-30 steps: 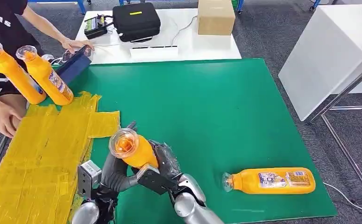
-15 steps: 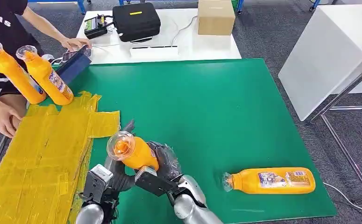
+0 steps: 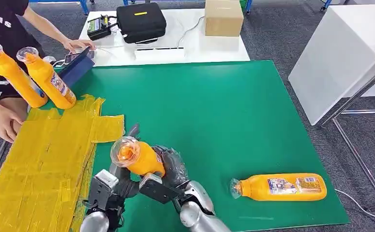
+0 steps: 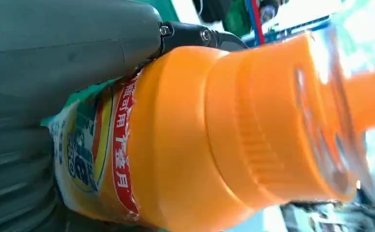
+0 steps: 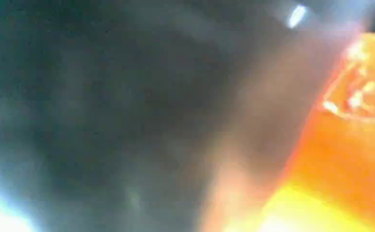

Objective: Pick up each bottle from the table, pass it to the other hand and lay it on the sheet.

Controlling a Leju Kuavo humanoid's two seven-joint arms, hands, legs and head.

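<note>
Both the left robot hand point(image 3: 120, 181) and right robot hand point(image 3: 168, 169) grip a glossy orange bottle point(image 3: 137, 157) with ribbed neck.

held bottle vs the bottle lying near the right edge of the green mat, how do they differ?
The held bottle is off the table, cap tilted up toward the camera, gripped between the left hand and right hand; the lying bottle rests flat on the green mat, cap pointing left, untouched. Both are orange with clear caps and printed labels.
</note>
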